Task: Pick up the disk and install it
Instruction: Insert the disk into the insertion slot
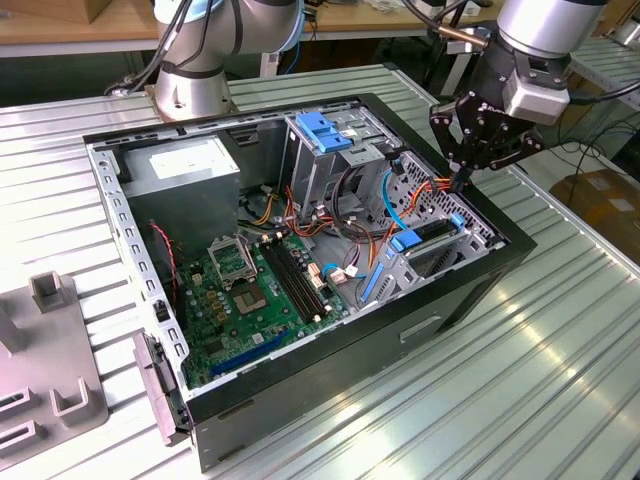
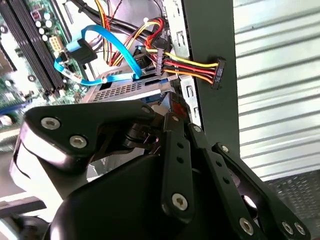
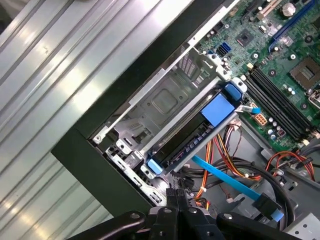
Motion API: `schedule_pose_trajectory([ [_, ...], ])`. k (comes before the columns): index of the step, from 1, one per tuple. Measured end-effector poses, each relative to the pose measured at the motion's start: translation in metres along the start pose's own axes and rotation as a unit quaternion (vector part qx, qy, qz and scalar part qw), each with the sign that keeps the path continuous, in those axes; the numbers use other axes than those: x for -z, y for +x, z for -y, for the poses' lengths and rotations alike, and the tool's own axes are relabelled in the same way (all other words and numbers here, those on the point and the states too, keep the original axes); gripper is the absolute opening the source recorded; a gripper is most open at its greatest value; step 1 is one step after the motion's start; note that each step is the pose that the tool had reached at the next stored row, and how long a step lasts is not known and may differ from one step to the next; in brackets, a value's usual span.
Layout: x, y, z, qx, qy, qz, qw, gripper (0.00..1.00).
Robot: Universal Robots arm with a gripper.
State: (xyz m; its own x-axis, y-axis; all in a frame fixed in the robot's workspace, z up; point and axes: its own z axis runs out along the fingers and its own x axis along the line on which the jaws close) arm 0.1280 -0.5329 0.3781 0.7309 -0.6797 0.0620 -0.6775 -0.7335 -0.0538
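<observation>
The flat grey-metal disk in its bright blue plastic carrier frame (image 1: 432, 233) (image 3: 219, 109) is shown lodged in the perforated metal drive bay (image 1: 425, 200) of the open black computer case (image 1: 470, 292). The case is laid on its side on the ribbed metal table (image 1: 540, 380), so the bay is reached from above. The black claw (image 1: 462, 178) (image 3: 176, 197) is held just above the disk, fingertips closed together on nothing, presumably to serve as one pressing tip.

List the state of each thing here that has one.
computer case, lying on its side, open.
disk, lying in the corner bay, not held.
gripper, shut, empty, close over the disk's bay.
power connector, unplugged, draped over the case wall.
</observation>
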Motion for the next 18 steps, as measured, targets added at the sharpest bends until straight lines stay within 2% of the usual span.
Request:
schedule_pose_trajectory([
  [3, -0.0002, 0.001, 0.0009, 0.021, 0.0018, 0.0009, 0.99978, 0.1],
  [9, -0.0013, 0.0098, 0.0091, 0.03, 0.0043, -0.0008, 0.99953, 0.1],
  [12, -0.0023, 0.0143, 0.0133, 0.038, 0.0047, -0.0005, 0.99928, 0.1],
  [18, -0.0033, 0.0167, 0.0155, 0.065, 0.0065, 0.001, 0.99786, 0.1],
])
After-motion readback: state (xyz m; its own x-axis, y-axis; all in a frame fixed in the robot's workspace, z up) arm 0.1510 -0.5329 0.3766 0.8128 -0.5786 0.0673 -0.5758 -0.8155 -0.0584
